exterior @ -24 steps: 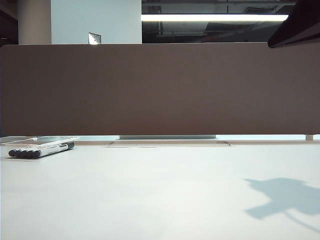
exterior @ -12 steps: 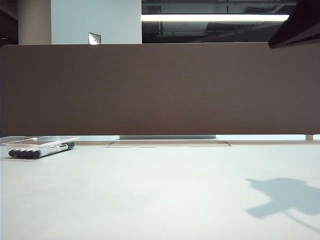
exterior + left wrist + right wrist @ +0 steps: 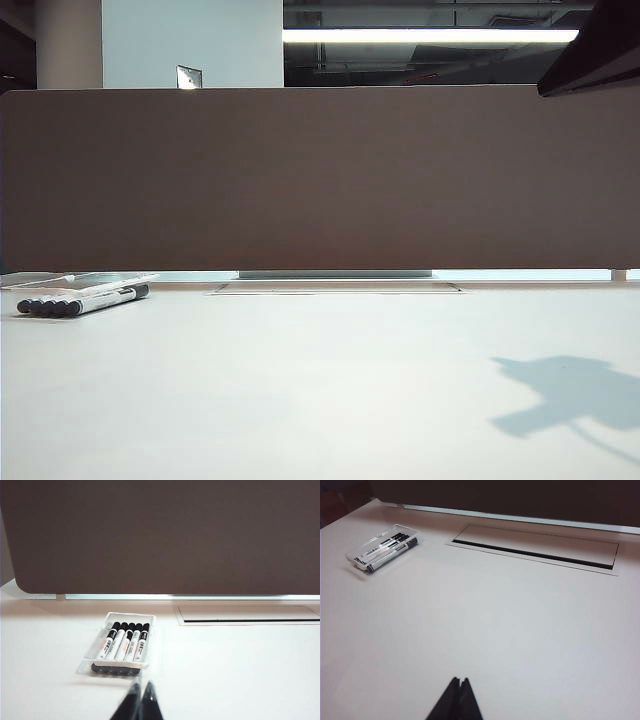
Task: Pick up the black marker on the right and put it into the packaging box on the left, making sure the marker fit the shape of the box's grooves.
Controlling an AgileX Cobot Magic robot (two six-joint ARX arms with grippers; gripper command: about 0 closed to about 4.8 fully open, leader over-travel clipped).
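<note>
Five markers [image 3: 125,644] lie side by side in the packaging box [image 3: 150,621], a shallow clear tray resting on the white surface [image 3: 240,670] near its far left corner, in front of the brown partition [image 3: 160,535]. All five have white barrels with dark labels and black caps, and which of them is the black marker of the task cannot be told, since they look alike; in the left wrist view each seems to sit in its own groove, parallel to the others. In the exterior view the tray shows low at the left edge, with one marker's end reaching a little past the others toward the middle. The left claw [image 3: 140,700] is clenched with its two dark tips pressed together, grasping nothing, and sits just short of the near end of the tray. The right claw [image 3: 459,695] is likewise clenched and empty, poised over bare surface well apart from the tray, which appears far off in the right wrist view. A long rectangular cable hatch [image 3: 535,550] is set flush into the surface near the partition. In the exterior view a dark part of the right arm [image 3: 595,55] enters the upper right corner, and its shadow [image 3: 565,395] falls on the surface at the lower right.
</note>
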